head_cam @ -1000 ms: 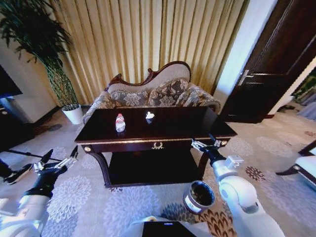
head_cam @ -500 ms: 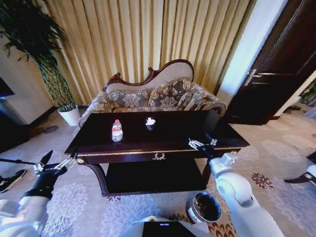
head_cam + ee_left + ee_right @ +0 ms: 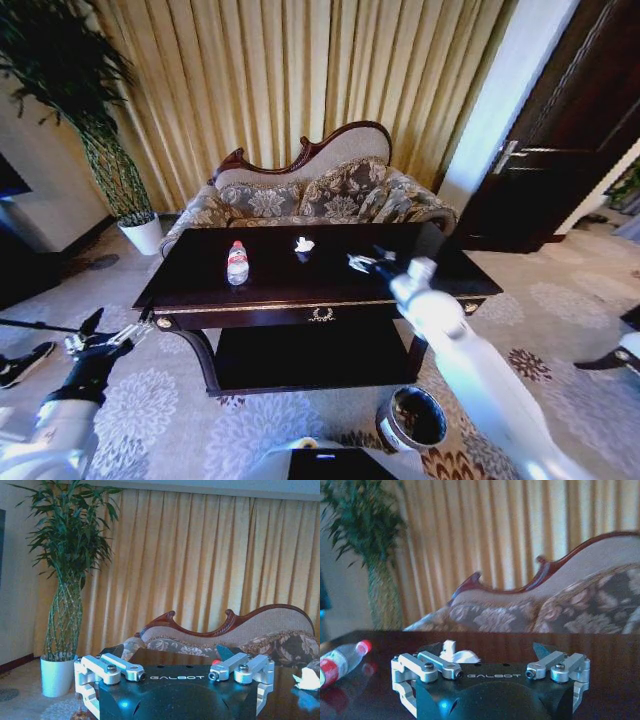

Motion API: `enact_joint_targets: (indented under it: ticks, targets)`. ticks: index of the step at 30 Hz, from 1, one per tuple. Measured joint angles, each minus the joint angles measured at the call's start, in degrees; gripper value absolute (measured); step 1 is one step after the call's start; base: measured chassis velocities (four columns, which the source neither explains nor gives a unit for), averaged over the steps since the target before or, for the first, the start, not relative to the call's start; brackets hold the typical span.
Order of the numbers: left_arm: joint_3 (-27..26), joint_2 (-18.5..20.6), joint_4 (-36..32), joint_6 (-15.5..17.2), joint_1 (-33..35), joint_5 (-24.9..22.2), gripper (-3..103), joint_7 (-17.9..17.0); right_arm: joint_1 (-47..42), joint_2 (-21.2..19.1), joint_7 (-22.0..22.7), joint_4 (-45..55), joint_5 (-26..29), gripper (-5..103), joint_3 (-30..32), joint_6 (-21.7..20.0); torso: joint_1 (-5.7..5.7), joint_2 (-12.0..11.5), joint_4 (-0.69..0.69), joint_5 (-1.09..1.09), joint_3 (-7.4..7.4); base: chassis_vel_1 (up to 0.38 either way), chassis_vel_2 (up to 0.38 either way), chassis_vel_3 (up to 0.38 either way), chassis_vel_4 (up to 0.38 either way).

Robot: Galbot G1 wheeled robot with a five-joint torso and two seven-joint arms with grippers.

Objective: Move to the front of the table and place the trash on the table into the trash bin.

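- The right gripper (image 3: 362,262) is stretched out over the large dark glossy wooden table (image 3: 200,290), and its fingers are spread apart with nothing between them.
- The relation that matters: the small crumpled white paper scrap (image 3: 304,244) lies just ahead of this gripper, a little toward the patterned sofa (image 3: 320,195) and toward the robot's left. In the right wrist view the scrap (image 3: 456,652) sits close in front of the open fingers, left of the middle of the gap, by the left finger.
- The scrap has no clear long axis, so I judge that almost any closing direction would do.
- The small clear plastic bottle with red cap and label (image 3: 237,263) stands upright on the table, further from the sofa's middle toward the robot's left, well apart from the right gripper. The wrist view shows it (image 3: 340,661) off to one side.
- The left gripper (image 3: 100,340) is held level, above table height, beside the table's left front corner, over the carpet, fingers spread and empty. The right arm is clearly nearer to the scrap.
- The small dark cylindrical trash bin with pale rim (image 3: 412,420) stands on the floor in front of the table, under the right arm.
- Compared with half a second ago, the right gripper has gone from the table's front edge to well over the top, toward the scrap; bottle, scrap and bin have not moved.
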Motion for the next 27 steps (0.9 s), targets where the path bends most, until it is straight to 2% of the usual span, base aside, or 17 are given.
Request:
enact_joint_targets:
  ticks: [1,4,5,6,8,21,27]
  targets:
    - [0.0,0.0,0.0,0.0,0.0,0.0,100,0.0,0.0,0.0,0.0,0.0,0.0,100,0.0,0.0,0.0,0.0,0.0,0.0,0.0,0.0,0.0,0.0,0.0]
    - [-0.08,0.08,0.0,-0.01,-0.33,0.26,100,-0.01,6.69,1.41,-0.12,-4.96,0.21,100,-5.66,-0.32,0.0,0.0,-0.02,0.01,0.0,0.0,0.0,0.0,0.0]
    - [-0.63,-0.33,0.0,-0.01,-0.08,0.31,100,-0.06,13.21,3.46,-0.84,-10.04,-0.01,100,-10.35,-0.34,0.01,-0.01,0.02,0.0,0.01,0.0,0.0,0.0,0.0]
    - [-1.23,-0.66,0.0,-0.01,0.24,0.3,100,-0.07,16.51,5.08,-1.48,-13.0,-0.57,100,-12.78,-0.34,0.01,0.0,0.0,-0.01,0.01,0.0,0.0,0.0,0.0]
    - [-1.86,-0.88,0.0,-0.04,0.51,0.19,100,-0.06,19.17,7.0,-1.85,-16.04,-1.0,100,-15.06,-0.34,0.0,0.0,-0.01,0.01,0.0,0.0,0.0,0.0,0.0]
    - [-2.22,-1.81,0.0,-0.28,0.39,0.07,100,0.02,23.1,14.32,-2.73,-26.27,-4.67,100,-20.9,-1.54,-0.01,0.01,-0.01,0.01,-0.01,0.0,0.0,0.0,0.0]
    - [-2.28,-1.99,0.0,-0.74,0.55,0.07,100,0.16,23.69,16.04,-2.78,-29.88,-7.01,100,-21.3,-0.57,0.0,0.0,-0.01,0.01,0.0,0.0,0.0,0.0,0.0]
